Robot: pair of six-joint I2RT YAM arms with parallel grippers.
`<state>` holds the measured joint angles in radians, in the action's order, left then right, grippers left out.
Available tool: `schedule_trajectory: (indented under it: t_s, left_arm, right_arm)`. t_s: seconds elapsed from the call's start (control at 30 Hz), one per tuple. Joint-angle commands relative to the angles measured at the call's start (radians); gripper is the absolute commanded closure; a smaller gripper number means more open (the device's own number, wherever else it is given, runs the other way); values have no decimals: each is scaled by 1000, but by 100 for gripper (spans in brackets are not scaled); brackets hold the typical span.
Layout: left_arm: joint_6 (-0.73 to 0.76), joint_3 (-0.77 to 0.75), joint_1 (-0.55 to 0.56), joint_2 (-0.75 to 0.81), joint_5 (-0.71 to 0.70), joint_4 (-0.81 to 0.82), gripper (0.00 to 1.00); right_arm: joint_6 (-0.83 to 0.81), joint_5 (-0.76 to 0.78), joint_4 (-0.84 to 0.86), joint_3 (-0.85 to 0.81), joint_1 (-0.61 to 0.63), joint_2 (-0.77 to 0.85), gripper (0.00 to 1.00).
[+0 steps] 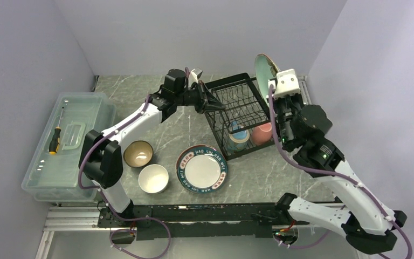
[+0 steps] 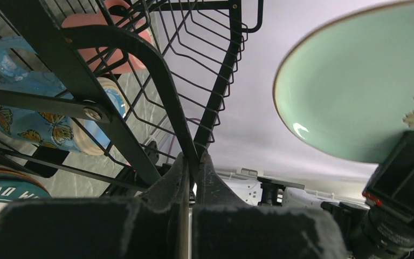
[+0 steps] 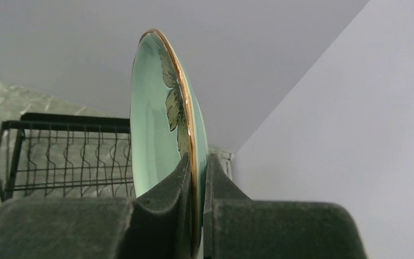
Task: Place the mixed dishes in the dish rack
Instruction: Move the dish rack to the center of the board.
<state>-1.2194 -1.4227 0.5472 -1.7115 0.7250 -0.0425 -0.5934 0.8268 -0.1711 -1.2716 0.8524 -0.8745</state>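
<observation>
The black wire dish rack (image 1: pixel 237 113) stands at the back middle, with a blue mug (image 1: pixel 238 136) and a pink mug (image 1: pixel 262 133) in its basket tier. My left gripper (image 1: pixel 211 101) is shut on the rack's left frame bar (image 2: pixel 179 129). My right gripper (image 1: pixel 274 81) is shut on the rim of a mint-green plate (image 1: pixel 264 69), held upright above the rack's right side; it also shows in the right wrist view (image 3: pixel 164 118) and the left wrist view (image 2: pixel 356 81). A lettered dark-rim plate (image 1: pixel 201 168), a white bowl (image 1: pixel 153 178) and a brown bowl (image 1: pixel 138 154) lie on the table.
A clear plastic box (image 1: pixel 67 143) with a screwdriver (image 1: pixel 55 141) on its lid sits at the left edge. Walls close in at the back and both sides. A rail (image 1: pixel 194 211) runs along the near edge.
</observation>
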Motion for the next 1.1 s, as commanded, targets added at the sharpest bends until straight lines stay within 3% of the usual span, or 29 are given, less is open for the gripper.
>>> schedule_trajectory:
  t_s: [0.0,0.3,0.47,0.77,1.07]
  left_arm:
    - [131,-50,-55,33,71,-66,99]
    - [181,-52,-81,36,125,-112,76]
    - [185,-35,-85,33,146,-104,63]
    - [217,-7,-85,51,168,-106,51]
    - [473,-80,-85,113,93,-397,35]
  right_arm:
    - [84,-187,43,-69,-174,-24,100]
    - [114,-419,17,-103,-373,-89,100]
    - [93,-510,24,-104,-413,-84,100]
    - [27,-577,28,-152,-466,-105,100]
    - [30,-655,38,-194,-546,-159,100]
